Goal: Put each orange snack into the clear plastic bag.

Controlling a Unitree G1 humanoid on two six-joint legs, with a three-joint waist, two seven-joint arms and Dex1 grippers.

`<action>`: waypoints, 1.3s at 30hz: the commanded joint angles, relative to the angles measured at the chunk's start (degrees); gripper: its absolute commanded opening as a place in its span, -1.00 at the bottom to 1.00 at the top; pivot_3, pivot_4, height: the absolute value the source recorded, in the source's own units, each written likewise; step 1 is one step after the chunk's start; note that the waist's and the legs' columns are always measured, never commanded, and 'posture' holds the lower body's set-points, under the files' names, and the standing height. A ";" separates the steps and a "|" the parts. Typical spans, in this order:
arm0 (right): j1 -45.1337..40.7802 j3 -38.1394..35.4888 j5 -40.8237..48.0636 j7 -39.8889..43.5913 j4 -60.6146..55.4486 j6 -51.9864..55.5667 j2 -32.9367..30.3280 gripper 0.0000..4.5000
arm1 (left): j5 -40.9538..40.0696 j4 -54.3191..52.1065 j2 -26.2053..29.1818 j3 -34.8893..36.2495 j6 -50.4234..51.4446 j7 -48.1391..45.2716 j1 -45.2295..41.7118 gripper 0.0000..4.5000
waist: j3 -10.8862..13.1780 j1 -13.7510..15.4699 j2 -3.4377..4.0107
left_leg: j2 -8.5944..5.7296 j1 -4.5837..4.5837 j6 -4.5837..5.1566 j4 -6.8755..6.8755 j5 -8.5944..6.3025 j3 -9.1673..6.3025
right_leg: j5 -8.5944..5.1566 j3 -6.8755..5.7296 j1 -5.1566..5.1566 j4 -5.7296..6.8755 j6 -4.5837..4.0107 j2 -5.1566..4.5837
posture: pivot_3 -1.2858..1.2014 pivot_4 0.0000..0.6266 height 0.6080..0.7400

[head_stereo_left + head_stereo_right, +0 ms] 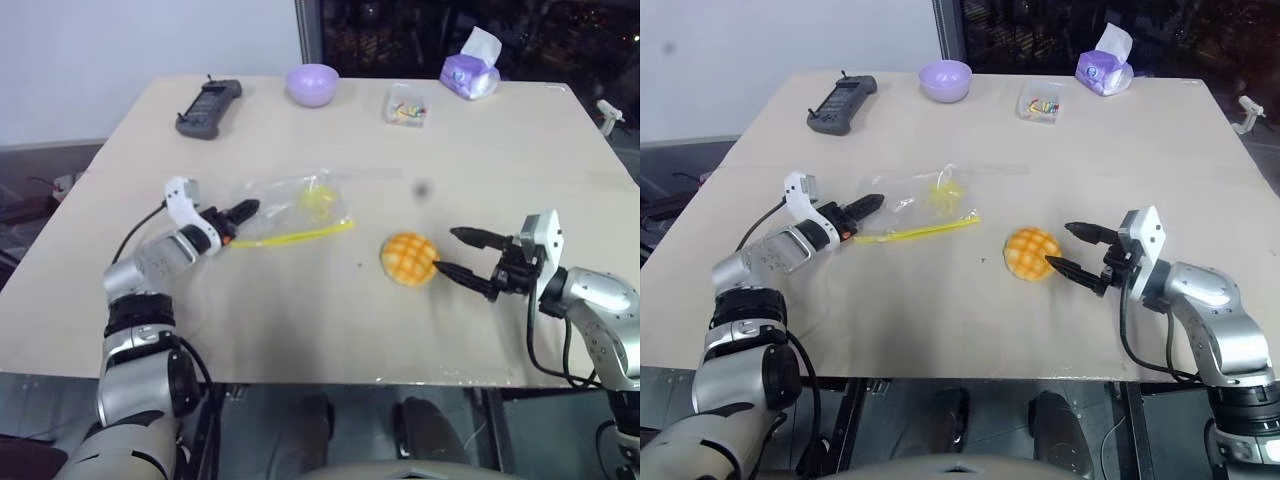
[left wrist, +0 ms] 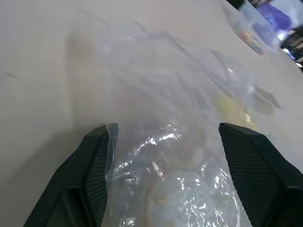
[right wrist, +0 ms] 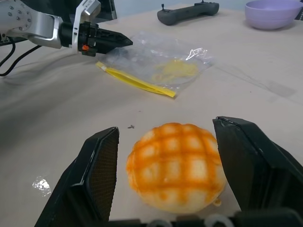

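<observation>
Orange-yellow and scored with a criss-cross grid, the orange snack (image 1: pixel 408 259) sits on the pale desk (image 1: pixel 300 330) just in front of the right tool (image 1: pixel 462 253), whose two black fingers stand spread to either side of it without gripping; in the right wrist view the round bun lies between the open fingers, apart from both. That arm is plainly the nearer one to the snack. The clear plastic bag (image 1: pixel 290 203) lies flat and crinkled toward the robot's left of the snack, a short way apart from it, its yellow seal strip (image 1: pixel 290 238) running along the near edge, roughly pointing toward the snack. The left tool (image 1: pixel 238 214) is at the bag's left end, fingers wide, with crumpled film lying between them; whether it has pinched any film I cannot tell.
</observation>
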 commanded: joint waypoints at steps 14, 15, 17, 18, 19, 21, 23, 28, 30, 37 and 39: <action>-2.45 3.27 -5.98 -3.58 -1.40 -3.57 1.81 0.57 | -7.58 -5.27 -4.86 2.88 14.16 -2.08 1.25 -0.96 | 0.01 -0.19 -0.02 | 0.00 -0.02 0.00 0.04 0.00 -0.01 | 0.00 0.00 -0.01 0.02 0.00 0.00 | 0.03 -0.52 1.00; -3.49 4.69 -8.20 -4.76 -0.95 -4.35 2.34 0.57 | -9.60 -7.05 -5.48 4.14 16.45 -1.71 1.42 -0.96 | 0.01 -0.22 -0.02 | 0.00 -0.04 0.00 0.05 0.00 -0.01 | 0.00 0.00 -0.02 0.01 0.00 -0.01 | 0.03 -0.52 1.00; -5.76 8.04 -12.62 -6.59 -0.21 -6.04 3.69 0.57 | -13.58 -10.46 -6.91 6.67 21.23 -0.26 1.89 -0.96 | 0.03 -0.38 -0.04 | 0.00 -0.05 0.00 0.06 0.00 -0.01 | 0.00 0.01 -0.03 0.02 0.01 -0.01 | 0.03 -0.52 1.00; -6.99 9.71 -14.64 -7.25 0.34 -6.99 4.51 0.57 | -15.41 -12.07 -7.65 7.74 23.55 0.71 2.26 -0.96 | 0.03 -0.44 -0.05 | 0.01 -0.06 -0.01 0.06 0.00 -0.02 | 0.00 0.01 -0.04 0.03 0.01 0.00 | 0.03 -0.52 1.00; -7.76 10.76 -15.97 -7.65 0.77 -7.71 5.05 0.57 | -16.65 -13.27 -8.19 8.49 25.15 1.57 2.57 -0.96 | 0.06 -0.51 -0.09 | 0.01 -0.06 -0.01 0.06 0.00 -0.02 | 0.00 0.00 -0.04 0.04 0.01 0.00 | 0.03 -0.52 1.00; -10.40 14.21 -19.15 -9.17 1.95 -9.14 7.57 0.57 | -20.40 -16.79 -10.42 10.60 29.59 4.58 3.59 -0.96 | 0.06 -0.77 -0.10 | 0.04 -0.08 -0.02 0.06 0.01 -0.08 | 0.00 -0.03 -0.07 0.04 0.00 0.03 | 0.03 -0.52 1.00; -12.19 16.82 -20.71 -9.38 3.32 -9.24 9.54 0.57 | -23.76 -19.54 -13.10 13.76 32.36 9.03 4.03 -0.96 | 0.06 -1.18 -0.10 | 0.05 -0.08 -0.04 0.06 0.02 -0.05 | 0.00 0.00 -0.08 0.03 0.00 0.02 | 0.03 -0.52 1.00; -13.77 18.84 -23.09 -9.40 6.87 -10.48 11.35 -0.20 | -29.63 -22.42 -17.39 20.08 34.01 18.92 3.71 -1.00 | 0.08 -1.33 -0.13 | 0.03 -0.10 -0.25 0.06 0.14 -0.06 | 0.00 0.00 -0.08 0.00 0.00 -0.01 | 0.03 -0.52 1.00; -14.73 19.93 -25.01 -10.01 9.19 -10.56 12.03 -0.66 | -33.03 -23.93 -19.12 22.37 34.54 22.98 3.31 -1.00 | 0.08 -1.36 -0.13 | 0.03 -0.10 -0.25 0.06 0.14 -0.04 | 0.01 0.01 -0.07 0.00 0.00 -0.02 | 0.03 -0.52 1.00; -19.50 22.70 -31.10 -12.82 17.34 -11.71 14.80 -0.95 | -42.58 -27.19 -22.36 25.31 34.22 33.40 4.93 -1.00 | 0.08 -1.59 -0.14 | 0.03 -0.09 -0.27 0.06 0.15 0.00 | 0.01 0.05 -0.09 0.01 0.00 -0.02 | 0.03 -0.52 1.00; -21.07 23.48 -33.24 -13.77 19.75 -12.87 15.19 -0.95 | -46.36 -28.45 -23.12 25.24 34.14 35.99 5.79 -1.00 | 0.09 -1.59 -0.14 | 0.02 -0.09 -0.28 0.06 0.15 -0.01 | 0.01 0.05 -0.09 0.01 0.00 -0.03 | 0.03 -0.52 1.00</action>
